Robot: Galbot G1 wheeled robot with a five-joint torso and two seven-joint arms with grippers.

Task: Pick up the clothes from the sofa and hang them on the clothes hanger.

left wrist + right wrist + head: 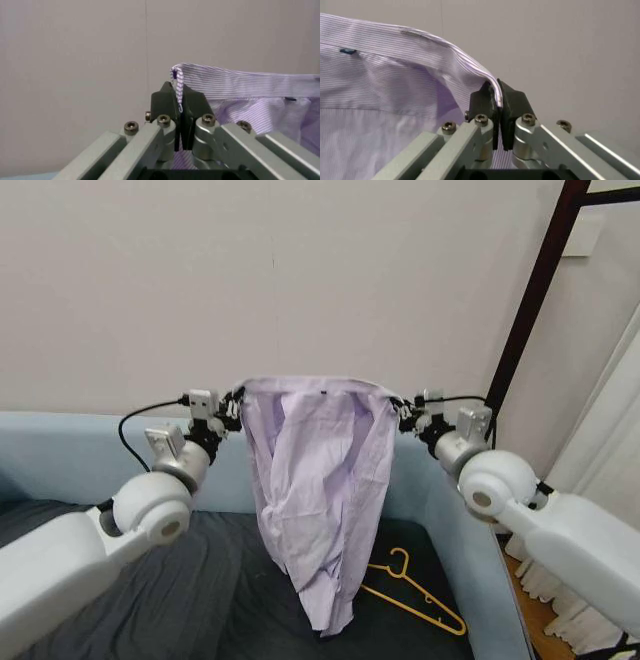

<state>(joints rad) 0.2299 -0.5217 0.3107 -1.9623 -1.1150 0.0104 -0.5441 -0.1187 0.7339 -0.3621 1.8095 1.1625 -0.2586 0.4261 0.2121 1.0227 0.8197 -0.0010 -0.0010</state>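
A lilac striped shirt (318,480) hangs stretched between my two grippers above the sofa, its tail reaching down to the seat. My left gripper (234,408) is shut on the shirt's left top corner; the left wrist view has the black fingers (162,103) pinching the collar of the shirt (250,93). My right gripper (403,416) is shut on the right top corner, and in the right wrist view its fingers (512,103) clamp the edge of the shirt (395,82). A yellow clothes hanger (420,595) lies on the sofa seat, below and right of the shirt.
The sofa has a dark grey seat (200,590) and a pale blue backrest (60,455). A dark rack post (530,305) rises at the right, with white fabric (605,440) hanging beside it. A plain wall lies behind.
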